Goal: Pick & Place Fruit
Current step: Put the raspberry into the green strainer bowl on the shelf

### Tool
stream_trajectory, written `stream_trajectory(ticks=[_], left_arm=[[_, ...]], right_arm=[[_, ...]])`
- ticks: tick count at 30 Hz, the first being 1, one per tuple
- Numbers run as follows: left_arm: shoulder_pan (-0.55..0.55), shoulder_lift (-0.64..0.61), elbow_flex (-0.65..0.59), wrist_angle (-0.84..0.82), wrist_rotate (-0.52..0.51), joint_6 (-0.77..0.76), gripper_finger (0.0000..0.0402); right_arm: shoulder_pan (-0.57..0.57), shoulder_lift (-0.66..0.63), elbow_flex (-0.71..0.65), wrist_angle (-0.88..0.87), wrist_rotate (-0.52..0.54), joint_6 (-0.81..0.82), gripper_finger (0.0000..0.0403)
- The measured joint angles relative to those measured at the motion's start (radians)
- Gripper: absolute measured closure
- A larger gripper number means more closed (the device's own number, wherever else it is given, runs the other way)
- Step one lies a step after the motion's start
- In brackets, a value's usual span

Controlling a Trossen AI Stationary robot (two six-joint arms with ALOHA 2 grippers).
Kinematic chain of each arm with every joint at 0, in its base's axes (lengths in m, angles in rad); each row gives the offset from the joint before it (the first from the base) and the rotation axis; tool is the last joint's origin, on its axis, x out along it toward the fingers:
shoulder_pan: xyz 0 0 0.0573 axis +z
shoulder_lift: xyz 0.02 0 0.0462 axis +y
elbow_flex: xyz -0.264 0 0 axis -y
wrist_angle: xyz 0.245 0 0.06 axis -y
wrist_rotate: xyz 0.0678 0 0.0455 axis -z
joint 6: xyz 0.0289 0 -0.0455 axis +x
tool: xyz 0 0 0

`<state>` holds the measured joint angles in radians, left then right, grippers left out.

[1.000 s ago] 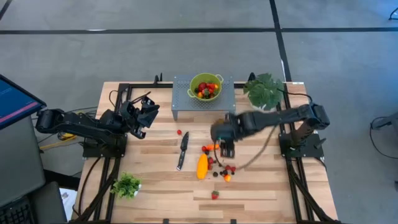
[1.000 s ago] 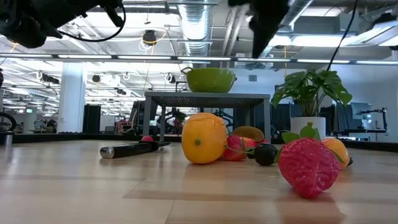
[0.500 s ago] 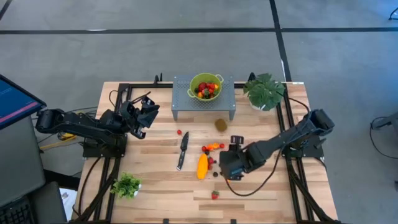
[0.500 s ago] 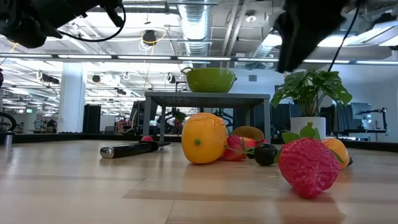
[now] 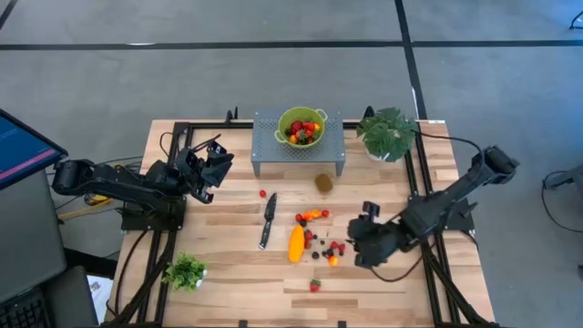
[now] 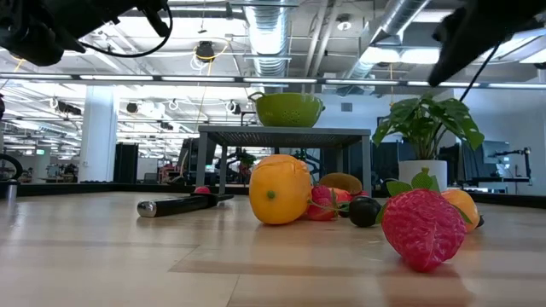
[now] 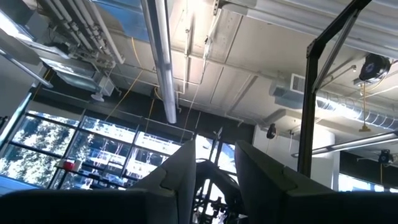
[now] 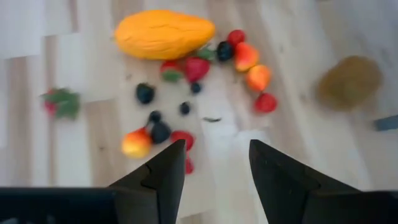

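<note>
Fruit lies scattered mid-table: a long yellow-orange fruit (image 5: pixel 296 242), a brown kiwi (image 5: pixel 323 182), a cluster of small red, orange and dark pieces (image 5: pixel 324 242), a lone strawberry (image 5: pixel 314 285) and a red ball (image 5: pixel 262 193). More fruit fills the green bowl (image 5: pixel 301 126) on a grey stand (image 5: pixel 273 155). My right gripper (image 5: pixel 357 248) hovers open just right of the cluster, tilted down at it, with nothing between its fingers (image 8: pixel 163 177). My left gripper (image 5: pixel 219 162) waits at the table's left, raised, pointing up and open on nothing (image 7: pixel 214 171).
A black-handled knife (image 5: pixel 267 219) lies left of the yellow-orange fruit. One leafy plant (image 5: pixel 387 133) stands at the far right corner and a small one (image 5: pixel 185 271) at the near left. Bare wood runs along the near edge.
My right gripper has swung from over the kiwi's spot toward the table's near right, past the small fruit cluster, sinking a little and tilting further from straight down. The kiwi, covered by the arm in the high view before, now shows lying on the table. No fruit has moved.
</note>
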<state>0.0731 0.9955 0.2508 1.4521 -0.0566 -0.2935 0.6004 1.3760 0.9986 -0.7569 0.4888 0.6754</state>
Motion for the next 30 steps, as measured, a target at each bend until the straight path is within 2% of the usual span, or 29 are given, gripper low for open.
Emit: stream_trajectory(ticks=[6, 13, 20, 25, 30], left_arm=[[0.000, 0.000, 0.000, 0.000, -0.004, 0.000, 0.0296], [0.000, 0.000, 0.000, 0.000, -0.003, 0.000, 0.0296], [0.000, 0.000, 0.000, 0.000, -0.003, 0.000, 0.0296], [0.000, 0.000, 0.000, 0.000, -0.003, 0.000, 0.0296], [0.000, 0.000, 0.000, 0.000, -0.002, 0.000, 0.0296]], right_arm=[[0.101, -0.040, -0.082, 0.040, 0.007, 0.186, 0.0237], [0.172, 0.032, -0.107, 0.041, 0.020, 0.332, 0.0244], [0.158, 0.104, -0.108, 0.106, 0.088, 0.340, 0.0250], [0.129, 0.118, -0.107, 0.185, 0.091, 0.335, 0.0248], [0.103, 0.115, -0.107, 0.239, 0.091, 0.250, 0.0243]])
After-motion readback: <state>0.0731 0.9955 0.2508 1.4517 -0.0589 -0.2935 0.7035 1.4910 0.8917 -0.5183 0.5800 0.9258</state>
